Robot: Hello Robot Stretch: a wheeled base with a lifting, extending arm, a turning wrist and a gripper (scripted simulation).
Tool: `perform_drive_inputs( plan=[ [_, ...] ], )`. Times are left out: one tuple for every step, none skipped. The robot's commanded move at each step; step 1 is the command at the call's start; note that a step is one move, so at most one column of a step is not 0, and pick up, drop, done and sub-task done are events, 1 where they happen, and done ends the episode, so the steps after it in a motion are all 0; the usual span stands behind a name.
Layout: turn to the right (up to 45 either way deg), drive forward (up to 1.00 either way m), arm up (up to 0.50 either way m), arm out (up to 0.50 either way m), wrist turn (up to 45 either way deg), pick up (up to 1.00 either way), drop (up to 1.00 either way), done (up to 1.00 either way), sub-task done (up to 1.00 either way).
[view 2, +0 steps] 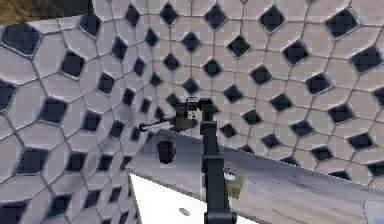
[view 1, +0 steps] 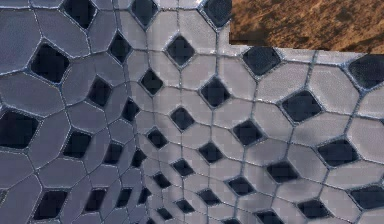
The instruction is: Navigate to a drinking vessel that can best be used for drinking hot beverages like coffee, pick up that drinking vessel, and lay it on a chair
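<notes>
In the arm side view the dark arm [view 2: 212, 170] rises from the bottom edge. Its gripper [view 2: 150, 125] reaches left from the two white squares [view 2: 190, 110]. A small dark cup-shaped thing [view 2: 166, 150] shows just under the fingers. Behind it is a pale tabletop, and it shows a little below the far corner of that tabletop [view 2: 300, 200]. I cannot tell whether the gripper holds it.
Grey tiling with dark diamond insets [view 1: 180, 120] spans the forward view, with a brown patch [view 1: 310, 22] at its top right. The same tiling [view 2: 280, 70] backs the arm side view. A small yellowish thing [view 2: 233, 185] lies on the tabletop right of the arm.
</notes>
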Motion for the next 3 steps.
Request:
perform_drive_inputs(
  plan=[
    [0.0, 0.0, 0.0, 0.0, 15.0, 0.0, 0.0, 0.0, 0.0],
    [0.0, 0.0, -0.3, 0.0, 0.0, 0.0, 0.0, 0.0, 0.0],
    [0.0, 0.0, 0.0, 0.0, 0.0, 1.0, 0.0, 0.0, 0.0]
  ],
)
